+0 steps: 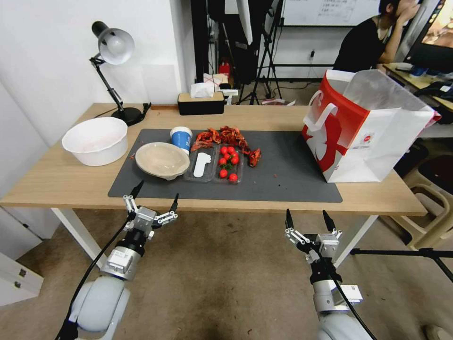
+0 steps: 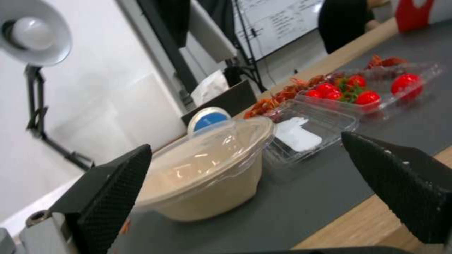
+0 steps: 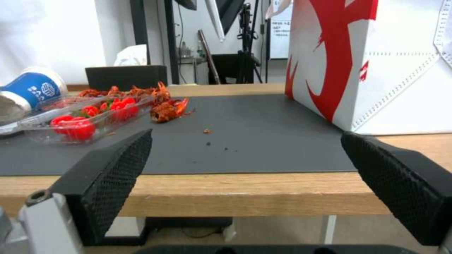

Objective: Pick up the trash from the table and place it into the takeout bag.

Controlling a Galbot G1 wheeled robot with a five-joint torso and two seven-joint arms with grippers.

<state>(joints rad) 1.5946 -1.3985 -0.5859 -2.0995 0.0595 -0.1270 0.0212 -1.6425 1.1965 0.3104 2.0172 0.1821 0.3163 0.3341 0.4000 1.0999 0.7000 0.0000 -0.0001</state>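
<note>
Waiting short of the surface [image 1: 56,182], both end effectors are held open and empty.

The left end effector [image 1: 155,192] is poised at the near edge, its fingers spread wide, with the beige shallow bowl [image 1: 162,159] straight ahead on the dark grey mat [image 1: 288,177]; this arm is judged the nearer one to the trash. The blue-and-white paper cup [image 1: 181,138] stands just behind the bowl, a clear tray of tomatoes [image 1: 228,163] and red shell scraps [image 1: 226,137] beside it. The right end effector [image 1: 309,218] is kept just short of the edge, spread wide, facing the takeout bag [image 1: 368,127], which stands upright at the right end. A black desk lamp [image 1: 111,56], a white bowl [image 1: 96,140] and a black tissue box [image 1: 200,103] are set toward the back and left.
</note>
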